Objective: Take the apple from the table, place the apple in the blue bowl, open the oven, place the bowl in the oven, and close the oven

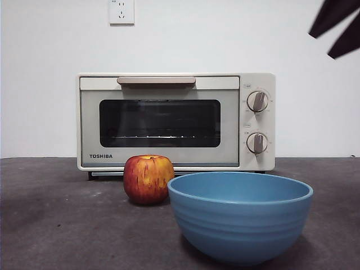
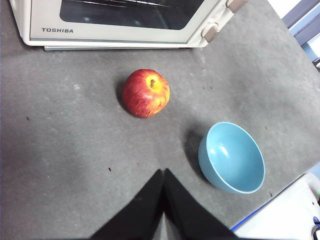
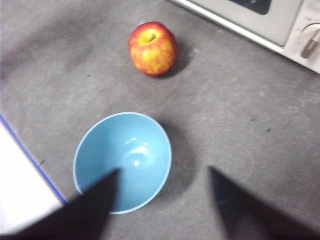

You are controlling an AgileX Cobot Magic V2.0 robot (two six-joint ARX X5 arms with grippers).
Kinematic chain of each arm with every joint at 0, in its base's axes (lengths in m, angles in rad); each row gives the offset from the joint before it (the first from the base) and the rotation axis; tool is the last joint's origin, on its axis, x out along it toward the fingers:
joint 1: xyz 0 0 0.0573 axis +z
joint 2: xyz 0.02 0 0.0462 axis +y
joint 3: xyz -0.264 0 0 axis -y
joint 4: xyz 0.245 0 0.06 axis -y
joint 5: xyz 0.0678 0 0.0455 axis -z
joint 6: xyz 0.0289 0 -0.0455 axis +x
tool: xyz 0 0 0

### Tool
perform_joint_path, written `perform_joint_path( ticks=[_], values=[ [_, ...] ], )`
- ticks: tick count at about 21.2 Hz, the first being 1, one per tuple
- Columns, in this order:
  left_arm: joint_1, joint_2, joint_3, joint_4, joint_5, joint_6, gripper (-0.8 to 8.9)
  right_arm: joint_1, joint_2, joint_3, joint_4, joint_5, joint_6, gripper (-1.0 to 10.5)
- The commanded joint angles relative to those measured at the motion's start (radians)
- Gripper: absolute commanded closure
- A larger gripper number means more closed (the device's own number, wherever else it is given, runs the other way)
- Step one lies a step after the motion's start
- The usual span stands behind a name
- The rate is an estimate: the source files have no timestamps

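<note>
Blue bowl (image 1: 240,216), empty, near right on surface (image 1: 62,225); apple (image 1: 148,178) just left behind it, before shut oven (image 1: 175,121); left pincer (image 2: 163,175) pressed together, right pincer (image 3: 165,172) spread, both aloft.

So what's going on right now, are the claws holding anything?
Left gripper shut, empty, above the table. Right gripper open, up to the right of the bowl. Apple untouched; oven closed. Nothing in the way.
</note>
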Motion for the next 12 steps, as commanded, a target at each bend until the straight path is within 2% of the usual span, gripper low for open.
perform_joint_path(
  ticks=[1, 6, 10, 12],
  values=[
    [-0.003, 0.005, 0.018, 0.006, 0.005, 0.015, 8.06, 0.007, 0.014, 0.016, 0.010, 0.005, 0.038, 4.3],
    [-0.003, 0.005, 0.018, 0.006, 0.005, 0.014, 8.06, 0.036, 0.080, 0.023, 0.108, -0.003, 0.095, 4.3],
    [-0.003, 0.005, 0.018, 0.006, 0.005, 0.012, 8.06, 0.134, 0.246, 0.066, 0.247, 0.011, 0.154, 4.3],
    [-0.003, 0.005, 0.018, 0.006, 0.005, 0.012, 8.06, 0.172, 0.351, 0.119, 0.286, 0.035, 0.161, 4.3]
  ],
)
